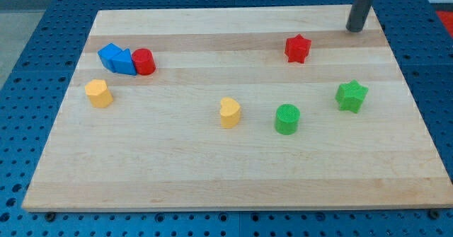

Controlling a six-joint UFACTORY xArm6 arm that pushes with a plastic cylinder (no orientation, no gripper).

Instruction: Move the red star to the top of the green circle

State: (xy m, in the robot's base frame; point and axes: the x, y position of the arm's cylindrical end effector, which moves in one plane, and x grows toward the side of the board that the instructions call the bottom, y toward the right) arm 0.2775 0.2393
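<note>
Camera view places my tip (pixel 354 30) in the upper right of the frame, resting on the wooden board (pixel 212 173) near its top edge. You will find no pincer on this arm: it ends in a plain dark rod, so no open or closed state applies.

Locate the red star (pixel 298 49) below and to the view's left of my tip, near it but clearly apart from it. The green circle (pixel 287 119) sits lower in the frame, right of centre, almost directly below the red star and well apart from it, with bare board between the two.

Note the remaining blocks:
- A green star (pixel 351 96) lies to the view's right of the green circle, slightly higher in the frame.
- A yellow heart (pixel 229 112) lies just to the view's left of the green circle.
- A second yellow block (pixel 99 93) sits at the left of the frame; its exact shape cannot be determined.
- Two blue blocks (pixel 117 58) and a red cylinder (pixel 144 61) form a touching cluster in the upper left, the red cylinder at its right end.
</note>
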